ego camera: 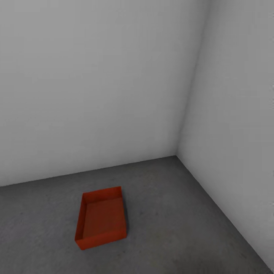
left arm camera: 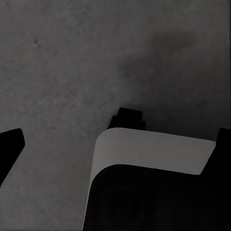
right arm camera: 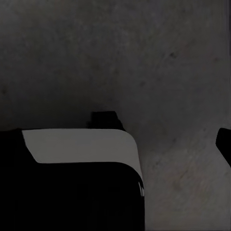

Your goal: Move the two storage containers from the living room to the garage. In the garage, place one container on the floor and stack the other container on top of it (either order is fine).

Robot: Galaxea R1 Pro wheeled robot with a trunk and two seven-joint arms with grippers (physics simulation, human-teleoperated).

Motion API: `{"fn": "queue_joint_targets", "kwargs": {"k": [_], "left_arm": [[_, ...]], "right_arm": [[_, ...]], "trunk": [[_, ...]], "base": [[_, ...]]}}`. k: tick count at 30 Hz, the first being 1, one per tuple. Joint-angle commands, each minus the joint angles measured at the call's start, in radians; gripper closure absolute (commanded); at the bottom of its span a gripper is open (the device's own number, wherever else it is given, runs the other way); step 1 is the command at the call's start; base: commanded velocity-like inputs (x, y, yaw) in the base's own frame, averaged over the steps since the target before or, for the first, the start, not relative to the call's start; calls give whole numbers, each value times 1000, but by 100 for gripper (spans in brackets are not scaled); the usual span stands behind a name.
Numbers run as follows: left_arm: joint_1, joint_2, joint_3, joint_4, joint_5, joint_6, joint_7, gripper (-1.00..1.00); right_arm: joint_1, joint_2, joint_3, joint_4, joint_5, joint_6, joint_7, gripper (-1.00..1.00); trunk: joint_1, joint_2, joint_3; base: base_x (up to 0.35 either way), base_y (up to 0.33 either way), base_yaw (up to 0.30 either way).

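One orange-red storage container (ego camera: 101,217) sits upright on the garage's dark grey concrete floor (ego camera: 179,213), a little out from the corner of two pale walls. It is lidless, and I see nothing inside it. In the left wrist view my left gripper (left arm camera: 118,144) is open, with dark fingertips (left arm camera: 10,144) at both edges of the picture and only concrete floor (left arm camera: 57,72) and my own body between them. My right gripper (right arm camera: 115,144) also looks open; one fingertip (right arm camera: 225,143) shows at the picture's edge above the floor (right arm camera: 183,72). Neither gripper holds anything.
Two plain pale grey walls (ego camera: 87,87) meet in a corner (ego camera: 177,154) behind and right of the container. A white-and-black part of my own body (left arm camera: 149,159) lies below both wrist cameras, as does (right arm camera: 82,149). Bare concrete surrounds the container.
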Motion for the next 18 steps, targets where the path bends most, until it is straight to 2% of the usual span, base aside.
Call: {"fn": "queue_joint_targets", "kwargs": {"k": [1,6,18], "left_arm": [[-1,0,6,0,4,-5,1,-100],[-1,0,5,0,3,-5,1,-100],[-1,0,6,0,3,-5,1,-100]], "right_arm": [[-1,1,8,3,-11,-4,-1,-100],[-1,-5,8,3,-10,0,-1,-100],[-1,-12,8,3,-8,0,1,-100]], "trunk": [[0,0,-1],[0,0,1],[0,0,5]], "base": [[0,0,-68],[0,0,-172],[0,0,-277]]}}
